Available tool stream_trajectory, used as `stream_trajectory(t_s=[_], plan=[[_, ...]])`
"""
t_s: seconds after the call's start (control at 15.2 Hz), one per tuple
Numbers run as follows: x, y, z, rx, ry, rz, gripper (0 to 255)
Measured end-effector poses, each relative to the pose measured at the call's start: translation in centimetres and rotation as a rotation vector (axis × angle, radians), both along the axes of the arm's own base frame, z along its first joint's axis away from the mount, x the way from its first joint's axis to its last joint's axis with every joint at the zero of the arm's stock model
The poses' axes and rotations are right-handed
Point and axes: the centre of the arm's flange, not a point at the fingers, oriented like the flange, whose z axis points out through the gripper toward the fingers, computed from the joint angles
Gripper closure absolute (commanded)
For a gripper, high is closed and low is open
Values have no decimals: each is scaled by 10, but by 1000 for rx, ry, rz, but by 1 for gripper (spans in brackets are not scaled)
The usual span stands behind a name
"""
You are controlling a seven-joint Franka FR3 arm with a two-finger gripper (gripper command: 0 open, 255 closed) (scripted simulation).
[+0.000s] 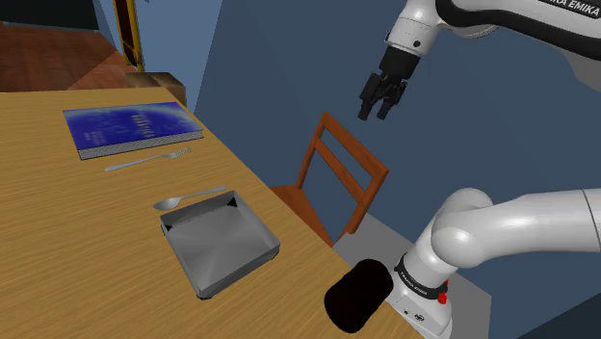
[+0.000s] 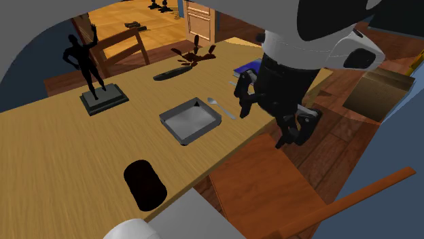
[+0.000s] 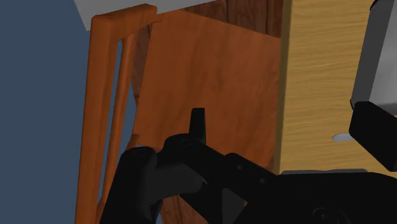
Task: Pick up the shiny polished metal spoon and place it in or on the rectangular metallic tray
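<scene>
The shiny spoon (image 1: 188,198) lies on the wooden table (image 1: 58,231), its bowl just off the far corner of the rectangular metallic tray (image 1: 220,241). The tray stands near the table's edge with nothing in it. In the second exterior view the spoon (image 2: 221,108) lies to the right of the tray (image 2: 191,119). My gripper (image 1: 380,104) hangs high in the air beyond the table's edge, above a wooden chair (image 1: 339,171), well apart from both. Its fingers stand open with nothing between them, as the second exterior view's gripper (image 2: 268,117) confirms.
A fork (image 1: 149,159) and a blue book (image 1: 130,127) lie farther along the table. A black cylinder (image 1: 358,294) stands near my stand. A dark figurine (image 2: 92,68) stands on the far side. The chair seat (image 3: 210,83) lies below my hand.
</scene>
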Motion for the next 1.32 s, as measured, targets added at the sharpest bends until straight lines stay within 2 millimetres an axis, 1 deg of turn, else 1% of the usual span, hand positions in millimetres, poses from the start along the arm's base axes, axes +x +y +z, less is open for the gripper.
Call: stream_trajectory(t_s=[0.07, 0.13, 0.26, 0.4, 0.46, 0.66, 0.86, 1.06, 1.19, 1.32], plan=[[0, 0, 0, 0, 0, 0, 0], [3, 6, -3, -2, -1, 0, 0], [14, 21, -10, -8, -5, 0, 0], [28, 41, -21, -16, -9, 0, 0], [34, 51, -29, -20, -11, 0, 0], [54, 80, -44, -31, -20, -1, 0], [71, 115, -65, -43, -27, -2, 0], [92, 144, -78, -55, -35, -3, 0], [102, 165, -89, -62, -41, -3, 0], [116, 186, -103, -70, -46, -4, 0]])
